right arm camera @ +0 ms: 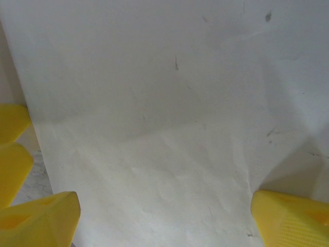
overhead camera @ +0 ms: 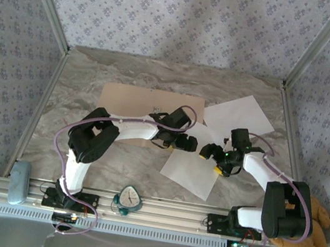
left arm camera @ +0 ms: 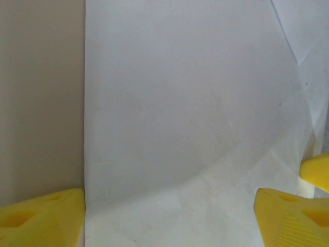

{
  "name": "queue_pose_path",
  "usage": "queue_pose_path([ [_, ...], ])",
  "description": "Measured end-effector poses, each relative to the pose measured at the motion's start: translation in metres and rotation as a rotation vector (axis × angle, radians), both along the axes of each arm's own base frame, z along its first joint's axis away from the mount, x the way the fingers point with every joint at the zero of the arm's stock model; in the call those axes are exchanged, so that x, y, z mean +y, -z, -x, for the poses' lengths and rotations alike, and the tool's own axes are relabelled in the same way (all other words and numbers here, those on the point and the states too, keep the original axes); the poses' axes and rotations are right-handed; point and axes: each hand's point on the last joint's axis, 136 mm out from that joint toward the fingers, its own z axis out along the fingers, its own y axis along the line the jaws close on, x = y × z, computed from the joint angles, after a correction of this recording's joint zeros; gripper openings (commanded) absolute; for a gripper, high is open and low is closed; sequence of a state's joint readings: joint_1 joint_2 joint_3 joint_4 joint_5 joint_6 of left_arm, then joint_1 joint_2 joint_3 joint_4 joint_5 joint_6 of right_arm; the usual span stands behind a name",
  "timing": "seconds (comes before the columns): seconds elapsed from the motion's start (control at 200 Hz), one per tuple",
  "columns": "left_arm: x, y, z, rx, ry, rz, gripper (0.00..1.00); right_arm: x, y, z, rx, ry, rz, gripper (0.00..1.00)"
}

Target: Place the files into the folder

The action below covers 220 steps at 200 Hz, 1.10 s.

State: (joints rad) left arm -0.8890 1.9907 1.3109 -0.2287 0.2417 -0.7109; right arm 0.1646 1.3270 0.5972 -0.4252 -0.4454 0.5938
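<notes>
Lining up on near sheet (overhead camera: 192, 166), nothing gripped yet.
Left fingers (left arm camera: 46, 218) apart, one tip at the sheet's left edge, right beside the folder (overhead camera: 149, 105). Right fingers (right arm camera: 41, 218) apart too, spread across the same sheet just to the right, close beside the left pair. Far sheet (overhead camera: 239, 118) further right on the surface (overhead camera: 90, 79), its corner meeting the near sheet; overlapping or only touching, cannot tell. Better to press lightly and drag left onto the folder than to pinch flat paper. Mind the two pairs of tips, likely to collide. Watch for creasing.
</notes>
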Motion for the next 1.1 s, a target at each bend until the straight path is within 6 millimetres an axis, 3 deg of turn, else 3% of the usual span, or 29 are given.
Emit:
queue_pose_path([
  [0.445, 0.000, -0.014, 0.006, 0.086, -0.021, 0.130, 0.83, 0.000, 0.000, 0.000, -0.001, -0.002, 0.000, 0.90],
  [0.665, -0.008, -0.029, 0.008, 0.096, 0.001, 0.198, 0.76, 0.000, -0.001, 0.000, -0.003, -0.002, 0.000, 0.90],
  [1.099, -0.005, -0.021, 0.017, 0.119, 0.039, 0.147, 0.57, 0.000, -0.002, 0.000, -0.007, -0.002, -0.001, 0.90],
])
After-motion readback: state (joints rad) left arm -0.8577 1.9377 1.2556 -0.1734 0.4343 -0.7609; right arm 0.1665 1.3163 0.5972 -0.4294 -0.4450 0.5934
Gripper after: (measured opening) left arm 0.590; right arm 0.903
